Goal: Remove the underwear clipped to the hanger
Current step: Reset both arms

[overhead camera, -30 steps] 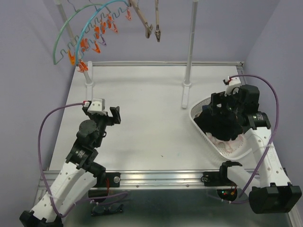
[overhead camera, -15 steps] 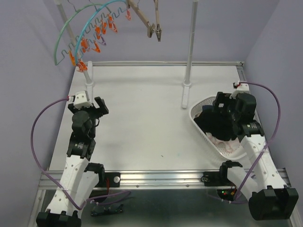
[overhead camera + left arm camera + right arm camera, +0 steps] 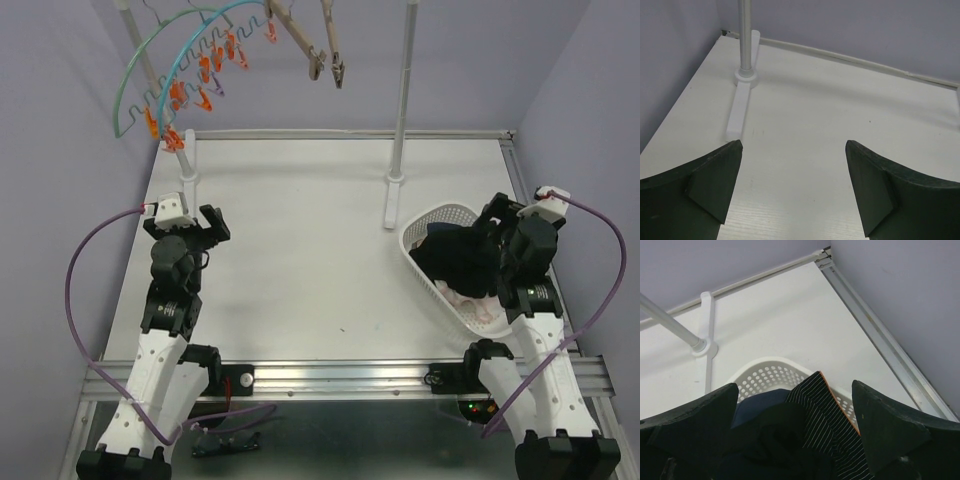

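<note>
Left tool [image 3: 792,146]: released, fingers spread wide with nothing between them, up over bare desk [image 3: 300,220] by the left edge.
Left tool's aim: it faces the far-left corner, where the left post [image 3: 744,35] stands in its white foot.
Right tool [image 3: 794,387]: also released, fingers as far apart as they go, by the right edge. Whether a finger brushes the cloth, I cannot tell.
Underwear [image 3: 460,262]: all piled in the white basket [image 3: 440,213], a dark mound rising over the rim.
In the heap: a black pinstriped piece [image 3: 825,410] with an orange edge on top, a navy piece [image 3: 757,407] beside it, and a pale pink piece [image 3: 480,310] showing at the near side.
Basket: sits on the desk close to the right edge, just near of the right post [image 3: 403,100].
Hangers: teal wire hangers [image 3: 190,30] with orange clips [image 3: 190,95] swing above the far-left corner, with wooden clips [image 3: 325,60] beside them.
</note>
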{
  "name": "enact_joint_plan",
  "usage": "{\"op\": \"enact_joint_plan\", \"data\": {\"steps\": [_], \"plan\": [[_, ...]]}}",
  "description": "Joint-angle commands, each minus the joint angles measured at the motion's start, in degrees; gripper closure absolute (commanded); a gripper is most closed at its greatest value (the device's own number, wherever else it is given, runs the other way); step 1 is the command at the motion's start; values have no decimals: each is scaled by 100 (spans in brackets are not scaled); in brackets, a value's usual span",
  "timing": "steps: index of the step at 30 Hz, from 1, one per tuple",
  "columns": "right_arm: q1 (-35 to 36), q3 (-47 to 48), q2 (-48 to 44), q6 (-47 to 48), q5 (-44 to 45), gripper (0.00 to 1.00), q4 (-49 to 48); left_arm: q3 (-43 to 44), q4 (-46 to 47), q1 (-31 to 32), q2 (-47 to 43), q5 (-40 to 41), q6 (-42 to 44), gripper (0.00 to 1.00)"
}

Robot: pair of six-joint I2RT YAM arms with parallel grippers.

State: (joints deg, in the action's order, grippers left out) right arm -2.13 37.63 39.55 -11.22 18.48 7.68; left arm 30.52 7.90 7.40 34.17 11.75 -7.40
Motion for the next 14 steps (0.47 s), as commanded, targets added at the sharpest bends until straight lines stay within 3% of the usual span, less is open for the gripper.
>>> {"op": "enact_joint_plan", "data": {"steps": [1,14], "plan": [[-138,-141,-167,-117,147,0,-426,-55,317,-19,-130,-50,-25,4],[-297,-115,-158,-65,77,0,-425,-82,335,-19,-200,-85,-25,4]]}}
